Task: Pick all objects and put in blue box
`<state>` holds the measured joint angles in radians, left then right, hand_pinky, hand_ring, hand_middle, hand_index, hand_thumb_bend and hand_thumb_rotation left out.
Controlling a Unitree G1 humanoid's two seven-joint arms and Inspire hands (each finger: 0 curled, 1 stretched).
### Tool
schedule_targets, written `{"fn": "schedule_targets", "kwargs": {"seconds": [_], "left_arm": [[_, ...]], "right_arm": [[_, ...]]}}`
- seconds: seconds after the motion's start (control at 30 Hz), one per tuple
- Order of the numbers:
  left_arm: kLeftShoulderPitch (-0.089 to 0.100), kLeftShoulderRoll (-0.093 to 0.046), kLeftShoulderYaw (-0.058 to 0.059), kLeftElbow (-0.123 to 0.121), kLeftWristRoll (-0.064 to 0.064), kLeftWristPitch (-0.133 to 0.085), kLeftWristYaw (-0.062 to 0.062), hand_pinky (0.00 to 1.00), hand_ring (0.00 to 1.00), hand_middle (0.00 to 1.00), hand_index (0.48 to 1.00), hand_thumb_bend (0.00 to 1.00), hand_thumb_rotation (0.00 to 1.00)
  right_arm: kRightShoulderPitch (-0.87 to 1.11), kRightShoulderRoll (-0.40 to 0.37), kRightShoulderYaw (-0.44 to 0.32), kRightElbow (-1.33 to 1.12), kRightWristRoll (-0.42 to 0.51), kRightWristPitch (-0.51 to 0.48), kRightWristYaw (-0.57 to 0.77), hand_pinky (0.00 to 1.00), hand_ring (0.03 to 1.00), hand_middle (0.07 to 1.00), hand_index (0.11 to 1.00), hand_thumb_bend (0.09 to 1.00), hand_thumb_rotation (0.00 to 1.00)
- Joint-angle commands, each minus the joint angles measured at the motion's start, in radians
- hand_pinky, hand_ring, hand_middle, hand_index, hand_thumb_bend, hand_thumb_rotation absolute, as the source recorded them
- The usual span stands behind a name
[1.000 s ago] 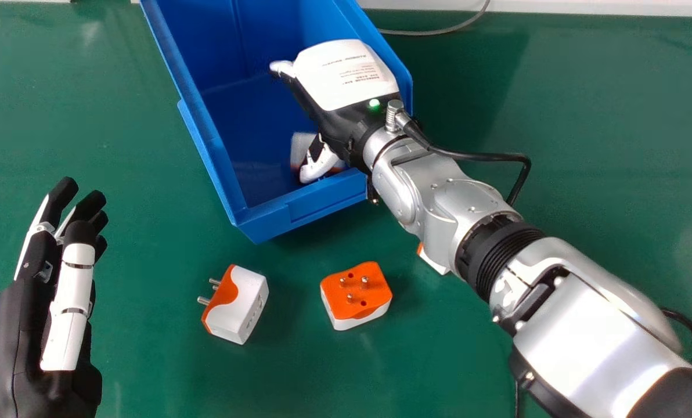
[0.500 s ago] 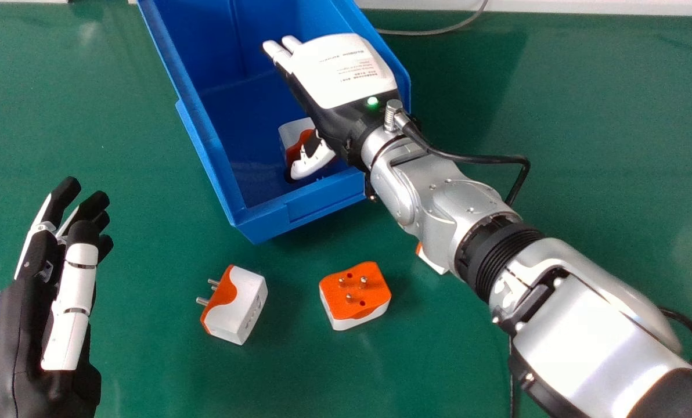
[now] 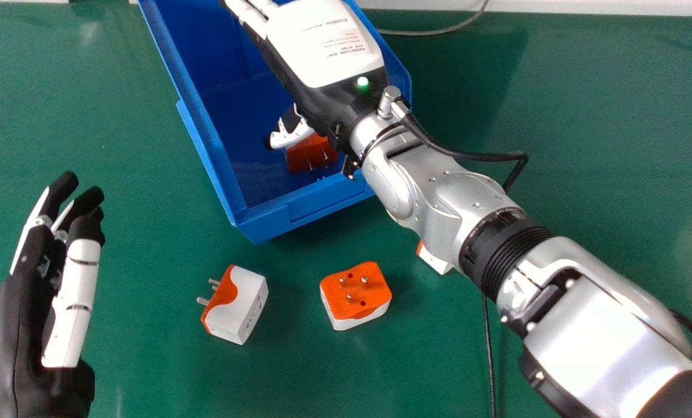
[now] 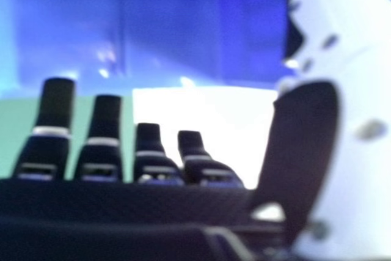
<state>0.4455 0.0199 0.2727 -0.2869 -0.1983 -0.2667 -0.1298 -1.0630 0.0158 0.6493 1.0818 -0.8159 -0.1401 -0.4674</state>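
Farther over the blue box (image 3: 276, 212) than before, the right hand (image 3: 323, 49) holds straight fingers and thumb apart. Nearer than the box: left hand (image 3: 26, 325), left adapter (image 3: 235, 307), middle adapter (image 3: 354, 290), third adapter (image 3: 434, 261) partly behind the silver arm (image 3: 439, 194). Fourth adapter (image 3: 311, 155) lies inside its near wall; table (image 3: 102, 116) flanks both sides.

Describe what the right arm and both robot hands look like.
The right arm is silver, with a ribbed black ring and a black cable. The right robot hand is black with a white printed back plate and a green light. The left robot hand is black with white panels.
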Motion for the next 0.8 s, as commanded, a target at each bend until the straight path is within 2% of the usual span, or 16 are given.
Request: {"fn": "schedule_targets", "kwargs": {"seconds": [0.0,0.1,0.23,0.33,0.47,0.57,0.67,0.73,0.77], "left_arm": [[-0.004,0.006,-0.007,-0.011,0.0,-0.014,-0.003,0.89,0.89,0.88,0.907,0.45,0.64],[-0.011,0.004,-0.02,-0.008,-0.002,-0.014,-0.006,0.87,0.89,0.89,0.915,0.45,0.6],[-0.019,-0.006,-0.037,-0.008,0.012,-0.011,0.008,0.87,0.89,0.9,0.914,0.46,0.58],[-0.014,-0.009,-0.044,-0.018,0.027,-0.01,0.018,0.87,0.89,0.9,0.908,0.46,0.56],[-0.007,0.006,-0.035,-0.007,0.001,-0.028,-0.009,0.86,0.88,0.89,0.898,0.46,0.54],[0.005,0.007,-0.032,-0.007,-0.004,-0.034,-0.016,0.86,0.88,0.89,0.891,0.46,0.53],[0.01,0.007,-0.029,-0.001,-0.016,-0.042,-0.026,0.86,0.88,0.89,0.888,0.47,0.53],[0.015,0.007,-0.026,-0.003,-0.016,-0.044,-0.029,0.86,0.88,0.89,0.886,0.47,0.52],[0.019,0.006,-0.025,-0.008,-0.015,-0.039,-0.027,0.86,0.88,0.89,0.885,0.47,0.52]], "right_arm": [[0.014,-0.019,-0.01,-0.085,-0.002,-0.003,-0.022,0.67,0.826,0.908,0.896,0.441,0.03],[0.062,-0.051,-0.02,-0.198,-0.005,0.004,-0.004,0.68,0.838,0.907,0.894,0.432,0.01],[0.156,-0.107,-0.041,-0.404,-0.017,0.033,0.044,0.68,0.843,0.904,0.888,0.427,0.01],[0.255,-0.157,-0.068,-0.583,-0.01,0.037,0.084,0.68,0.843,0.899,0.88,0.428,0.01],[0.446,-0.239,-0.126,-0.865,0.008,0.004,0.107,0.69,0.842,0.893,0.873,0.457,0.0],[0.57,-0.277,-0.16,-1.024,0.004,-0.006,0.125,0.68,0.838,0.886,0.87,0.449,0.0],[0.693,-0.297,-0.193,-1.17,0.001,-0.001,0.155,0.67,0.833,0.879,0.868,0.44,0.0],[0.793,-0.307,-0.215,-1.273,0.003,0.004,0.177,0.67,0.827,0.872,0.863,0.435,0.0],[0.848,-0.31,-0.226,-1.318,0.003,0.003,0.179,0.66,0.826,0.869,0.86,0.441,0.0]]}}
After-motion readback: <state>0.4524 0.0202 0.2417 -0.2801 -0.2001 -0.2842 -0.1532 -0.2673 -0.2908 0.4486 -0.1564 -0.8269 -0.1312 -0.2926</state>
